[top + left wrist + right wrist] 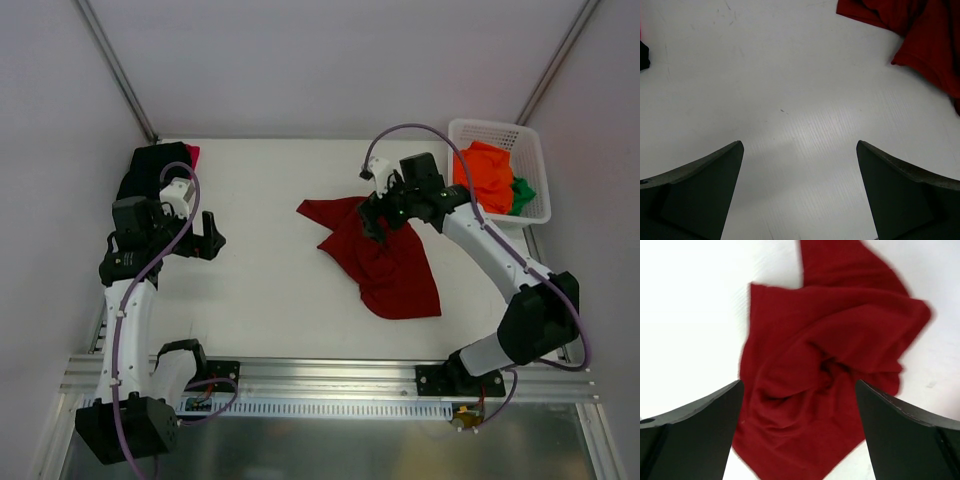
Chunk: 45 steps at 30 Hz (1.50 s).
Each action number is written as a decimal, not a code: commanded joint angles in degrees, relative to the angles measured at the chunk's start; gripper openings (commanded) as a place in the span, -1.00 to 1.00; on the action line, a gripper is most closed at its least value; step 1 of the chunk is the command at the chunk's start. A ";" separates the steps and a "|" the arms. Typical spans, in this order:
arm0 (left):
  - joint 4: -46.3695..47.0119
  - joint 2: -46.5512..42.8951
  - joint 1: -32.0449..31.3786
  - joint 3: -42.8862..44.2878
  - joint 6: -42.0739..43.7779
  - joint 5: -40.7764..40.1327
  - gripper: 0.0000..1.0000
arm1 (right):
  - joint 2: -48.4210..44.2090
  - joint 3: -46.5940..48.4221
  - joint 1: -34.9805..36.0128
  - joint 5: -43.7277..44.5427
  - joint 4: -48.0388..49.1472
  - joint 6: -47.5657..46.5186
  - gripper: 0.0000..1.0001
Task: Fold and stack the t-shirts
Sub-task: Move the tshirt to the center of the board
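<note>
orange t-shirt (488, 172) and green t-shirt (522, 193) sit in white lattice basket (490, 125); dark red t-shirt (395, 270) runs far-left to near-right, left gripper (213, 238) and right gripper (374, 222) spread.

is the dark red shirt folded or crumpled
Crumpled, not folded: the dark red shirt lies bunched on the table, cloth twisted into creases at its middle.

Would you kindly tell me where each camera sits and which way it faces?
Top external: above and behind the arms, looking down on the table; both arms show whole.
Left wrist: on the left arm, facing bare table; its open jaws frame the bottom.
Right wrist: on the right arm, above the dark red t-shirt; open jaws either side.
Shared: all three show that t-shirt.
</note>
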 commanded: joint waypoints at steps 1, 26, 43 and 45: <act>-0.85 0.10 -0.79 1.40 1.35 0.17 0.98 | 0.34 2.59 -1.30 10.60 5.69 2.71 0.94; -2.17 -0.25 -2.10 2.54 1.35 -0.97 0.97 | 26.54 16.30 -18.00 45.94 8.24 3.60 0.94; -3.23 6.06 -12.11 5.61 2.49 -2.20 0.98 | 11.09 11.47 -18.62 1.84 0.96 8.78 0.98; -3.14 9.14 -19.48 6.58 2.66 -5.00 0.97 | 7.57 11.99 -18.35 1.75 -0.54 8.87 0.98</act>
